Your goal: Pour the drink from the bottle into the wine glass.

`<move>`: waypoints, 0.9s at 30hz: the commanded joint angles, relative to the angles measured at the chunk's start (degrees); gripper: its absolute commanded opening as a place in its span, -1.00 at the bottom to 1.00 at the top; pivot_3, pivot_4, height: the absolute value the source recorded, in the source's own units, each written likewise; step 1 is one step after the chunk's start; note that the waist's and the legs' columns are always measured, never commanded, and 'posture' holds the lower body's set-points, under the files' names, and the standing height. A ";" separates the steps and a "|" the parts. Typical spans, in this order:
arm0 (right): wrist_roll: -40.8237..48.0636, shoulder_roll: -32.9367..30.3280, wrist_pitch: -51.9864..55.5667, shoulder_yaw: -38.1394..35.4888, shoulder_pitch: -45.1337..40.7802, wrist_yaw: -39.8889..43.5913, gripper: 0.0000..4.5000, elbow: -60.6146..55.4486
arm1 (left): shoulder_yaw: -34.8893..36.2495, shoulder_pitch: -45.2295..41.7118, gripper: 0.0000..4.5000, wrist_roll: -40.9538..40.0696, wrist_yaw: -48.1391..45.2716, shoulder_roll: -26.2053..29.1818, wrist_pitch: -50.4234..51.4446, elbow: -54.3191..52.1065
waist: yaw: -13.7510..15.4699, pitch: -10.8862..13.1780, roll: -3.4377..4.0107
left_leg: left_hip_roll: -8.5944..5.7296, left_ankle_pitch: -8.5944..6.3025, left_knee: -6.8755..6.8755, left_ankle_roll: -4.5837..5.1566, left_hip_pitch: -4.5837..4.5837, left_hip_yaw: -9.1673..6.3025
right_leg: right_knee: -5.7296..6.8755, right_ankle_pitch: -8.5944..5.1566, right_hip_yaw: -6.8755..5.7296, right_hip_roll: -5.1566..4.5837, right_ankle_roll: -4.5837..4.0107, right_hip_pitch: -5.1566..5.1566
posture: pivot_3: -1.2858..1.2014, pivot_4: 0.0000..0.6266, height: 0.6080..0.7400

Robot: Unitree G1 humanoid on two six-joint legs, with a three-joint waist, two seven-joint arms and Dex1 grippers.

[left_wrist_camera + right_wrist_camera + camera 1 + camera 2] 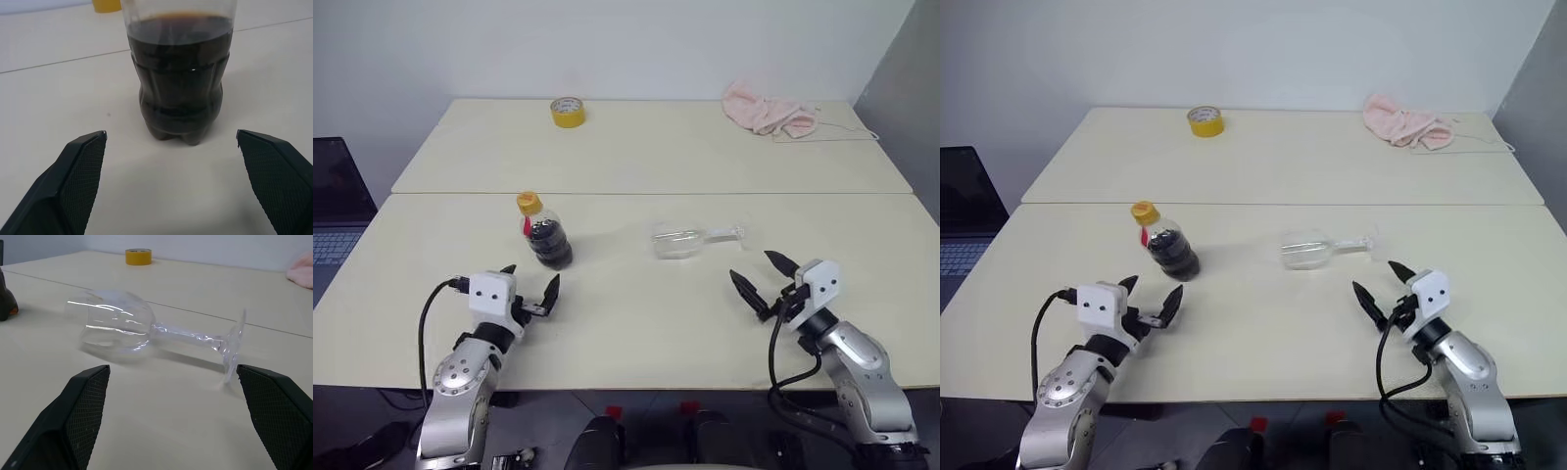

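The bottle [545, 233] of dark drink [179, 83] stands upright on the table [636, 323], just ahead of the left gripper [530, 285], whose fingers are spread wide and grasp nothing. The wine glass [693, 239] lies on its side ahead of the right gripper [762, 276], apart from it; that gripper is likewise spread wide and empty.

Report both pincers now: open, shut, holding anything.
Left pincer: open, holding nothing, facing the bottle.
Right pincer: open, holding nothing, facing the glass, which lies on its side.
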 commanded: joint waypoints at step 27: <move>10.17 -11.52 12.76 1.92 -2.23 11.58 0.98 -16.06 | 4.67 -0.24 1.00 -5.69 -4.38 2.44 -2.44 -3.04 | 0.07 0.01 -0.02 | 0.04 -0.01 0.00 0.02 -0.03 -0.13 | -0.30 0.00 -0.25 -0.01 0.01 0.18 | 0.03 -0.52 1.00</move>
